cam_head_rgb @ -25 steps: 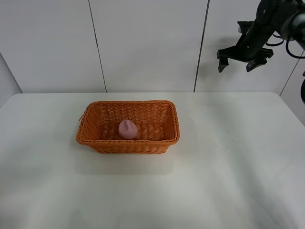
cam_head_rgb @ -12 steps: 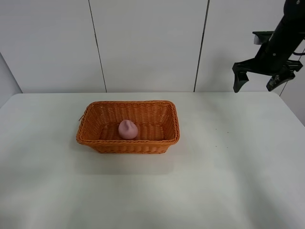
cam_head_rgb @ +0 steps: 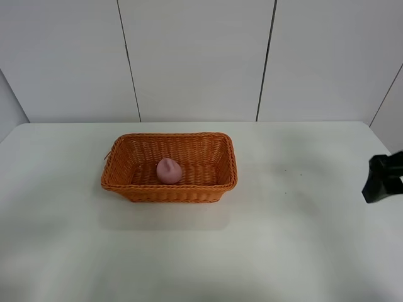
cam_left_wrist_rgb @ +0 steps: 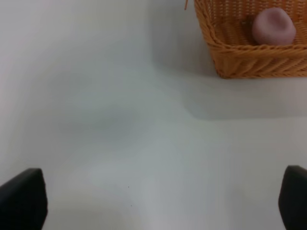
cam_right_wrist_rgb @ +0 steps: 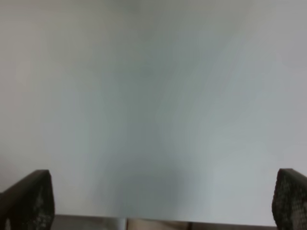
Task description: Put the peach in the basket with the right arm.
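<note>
White table (cam_head_rgb: 264,251) before a pale panelled wall (cam_head_rgb: 195,56). On the table, left of centre in the high view, the basket (cam_head_rgb: 223,165), orange-brown wicker with flared sides and a braided rim. Inside it, resting on the woven floor toward the near wall, the peach (cam_head_rgb: 169,170), pink and rounded, tip up. Same peach (cam_left_wrist_rgb: 274,26) seen from the left wrist camera, by the middle of the basket's near wall, with the table (cam_left_wrist_rgb: 120,134) spread out bare below. Left gripper (cam_left_wrist_rgb: 153,201) spread wide, one dark fingertip at each lower corner of that view, nothing between them, well apart from the basket. Right gripper (cam_right_wrist_rgb: 153,201) likewise parted and holding nothing, two textured fingertips at the lower corners over blurred white surface. In the high view only a black piece of the right arm (cam_head_rgb: 381,178) at the right edge, low over the table, far from the basket
</note>
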`<state>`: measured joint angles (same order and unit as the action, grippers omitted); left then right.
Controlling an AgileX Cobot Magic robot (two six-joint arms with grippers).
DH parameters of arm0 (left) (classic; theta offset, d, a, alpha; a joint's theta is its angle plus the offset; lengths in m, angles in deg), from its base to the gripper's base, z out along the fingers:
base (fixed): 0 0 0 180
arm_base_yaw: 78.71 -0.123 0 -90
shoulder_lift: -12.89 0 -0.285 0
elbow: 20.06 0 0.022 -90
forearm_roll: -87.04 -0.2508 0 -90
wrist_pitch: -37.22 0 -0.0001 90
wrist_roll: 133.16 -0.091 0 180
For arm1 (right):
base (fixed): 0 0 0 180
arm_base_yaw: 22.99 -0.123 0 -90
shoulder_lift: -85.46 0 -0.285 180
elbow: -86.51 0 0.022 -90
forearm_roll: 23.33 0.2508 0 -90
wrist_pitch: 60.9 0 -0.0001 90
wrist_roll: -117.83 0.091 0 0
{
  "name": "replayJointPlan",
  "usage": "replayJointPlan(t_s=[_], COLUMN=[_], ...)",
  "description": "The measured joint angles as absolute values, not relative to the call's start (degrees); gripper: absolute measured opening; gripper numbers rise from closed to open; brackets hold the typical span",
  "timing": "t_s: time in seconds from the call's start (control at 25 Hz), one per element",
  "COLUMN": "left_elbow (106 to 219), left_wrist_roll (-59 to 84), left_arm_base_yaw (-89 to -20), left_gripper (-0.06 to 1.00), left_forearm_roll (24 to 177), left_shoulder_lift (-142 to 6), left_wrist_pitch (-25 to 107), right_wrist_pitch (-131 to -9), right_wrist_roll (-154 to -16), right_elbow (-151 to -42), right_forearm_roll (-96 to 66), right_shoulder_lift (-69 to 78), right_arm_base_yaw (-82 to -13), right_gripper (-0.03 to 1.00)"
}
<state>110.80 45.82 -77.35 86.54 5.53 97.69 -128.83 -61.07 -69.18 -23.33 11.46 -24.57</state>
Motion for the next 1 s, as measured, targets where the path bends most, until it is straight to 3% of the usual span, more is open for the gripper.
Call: replayJointPlan(t_s=[0.4, 0.72, 1.0], left_elbow=[110.8, 110.8, 110.8], left_wrist_roll=[45.8, 45.8, 45.8], left_arm_base_yaw=[-77.4, -77.4, -77.4], left_gripper=[0.99, 0.99, 0.99], left_forearm_roll=[86.5, 86.5, 86.5], left_shoulder_lift=[5.5, 5.5, 5.5], left_wrist_pitch=[97.7, 97.7, 97.7], right_wrist_pitch=[-120.0, -119.8, -119.8], right_wrist_roll=[-64.5, -64.6, -64.6], right_elbow=[-46.6, -44.4, -44.4], right_forearm_roll=[-22.7, -22.6, -22.6], right_shoulder_lift=[52.2, 71.1, 77.8], right_arm_base_yaw=[-24.6, -24.6, -24.6], right_gripper=[0.70, 0.70, 0.70])
